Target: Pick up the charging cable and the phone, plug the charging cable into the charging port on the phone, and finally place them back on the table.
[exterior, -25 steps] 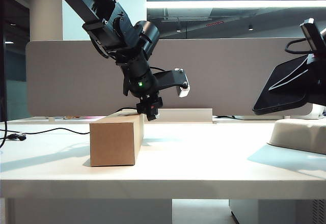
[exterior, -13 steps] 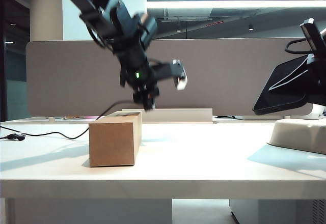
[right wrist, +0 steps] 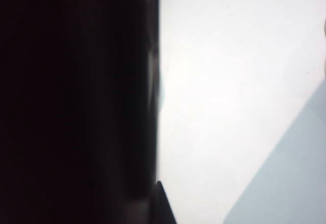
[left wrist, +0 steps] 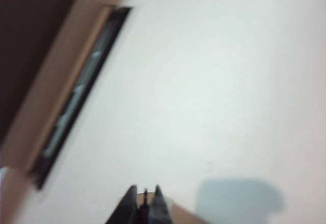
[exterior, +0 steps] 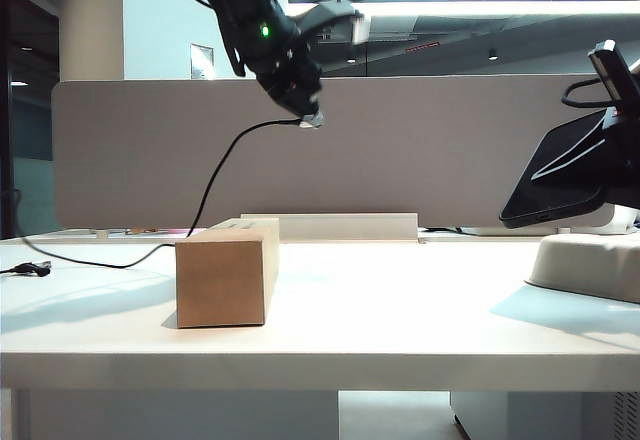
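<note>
Two arms: we see one on each side of the exterior view, both raised above the bench (exterior: 400,340).
Left gripper (exterior: 308,117): high over the bench, above and a little right of the cardboard box (exterior: 225,278), in front of the grey divider panel (exterior: 420,150); its jaws are clamped on the charging cable's plug end.
Left gripper, wrist view: the fingertips (left wrist: 131,198) stand nearly together with a thin dark piece between them; the picture is blurred, so we cannot make out more.
Charging cable (exterior: 215,185): it hangs from the left gripper in a long curve, drops behind the box, then runs along the bench to the left edge, where its black plug (exterior: 35,269) lies.
Cardboard box: upright on the left half of the bench, its top closed; the left wrist view shows only a piece of it by the fingertips.
Right gripper: a dark fingertip shows at the bottom of its wrist view; we take it as closed.
Phone (exterior: 555,180): held up at the right edge of the exterior view, tilted, well above the bench and apart from the cable.
Right wrist view: a large dark surface (right wrist: 76,102) fills half the picture, which we take for the phone; beyond it is white bench.
White pad (exterior: 590,265): a rounded pale object rests on the bench under the phone.
</note>
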{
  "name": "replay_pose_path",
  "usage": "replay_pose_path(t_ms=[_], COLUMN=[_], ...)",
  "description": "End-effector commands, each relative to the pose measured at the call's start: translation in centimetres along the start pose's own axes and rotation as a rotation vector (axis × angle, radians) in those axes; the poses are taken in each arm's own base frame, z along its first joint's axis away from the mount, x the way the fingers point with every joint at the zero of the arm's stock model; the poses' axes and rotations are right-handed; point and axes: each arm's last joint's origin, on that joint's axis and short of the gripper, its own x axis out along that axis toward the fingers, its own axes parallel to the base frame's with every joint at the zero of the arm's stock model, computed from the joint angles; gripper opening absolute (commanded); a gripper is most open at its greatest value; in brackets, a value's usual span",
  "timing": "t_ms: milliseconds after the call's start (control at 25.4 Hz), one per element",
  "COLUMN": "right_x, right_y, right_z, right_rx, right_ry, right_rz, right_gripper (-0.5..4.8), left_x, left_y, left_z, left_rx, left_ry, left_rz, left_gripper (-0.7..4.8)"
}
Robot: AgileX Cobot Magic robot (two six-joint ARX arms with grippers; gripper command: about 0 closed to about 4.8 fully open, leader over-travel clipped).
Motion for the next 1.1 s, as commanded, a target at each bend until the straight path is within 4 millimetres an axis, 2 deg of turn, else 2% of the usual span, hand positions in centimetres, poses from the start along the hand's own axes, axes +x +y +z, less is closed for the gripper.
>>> replay_pose_path(t_ms=[39,157,315,433,512,748,945,1102], right_x=[0.0,-0.1,-0.1,-0.1,-0.1,-0.1,-0.1,-0.1], right_y=[0.5,0.6,0.9,1.0,1.0,1.0,1.0,1.0], right_z=[0.5,0.5,0.7,0.7,0.7,0.7,0.6,0.6], right_rx=[-0.032,-0.039,-0.052,-0.041,-0.041,-0.041,-0.039,-0.040], right_ry=[-0.020,-0.014,-0.016,-0.013,-0.012,-0.006,0.001,0.013], right_rz=[0.034,0.053,0.085,0.093,0.095,0.101,0.105,0.117], right_gripper=[-0.06,-0.06,-0.06,-0.06,-0.06,-0.06,-0.06,-0.06], left_x=[-0.8,-1.3,-1.7,-2.3,-2.3,-0.5,0.9,1.7], left_y=[-1.0,-2.0,-2.9,-3.6,-3.8,-4.5,-5.6,-5.8], left_z=[0.3,0.6,0.9,0.5,0.2,-1.1,-2.6,-3.9], left_rx=[-0.069,-0.091,-0.094,-0.126,-0.134,-0.129,-0.127,-0.147], left_ry=[-0.076,-0.115,-0.111,-0.097,-0.060,0.090,0.231,0.296], left_rz=[-0.194,-0.331,-0.404,-0.533,-0.548,-0.506,-0.548,-0.576], left_gripper=[-0.06,-0.06,-0.06,-0.06,-0.06,-0.06,-0.06,-0.06])
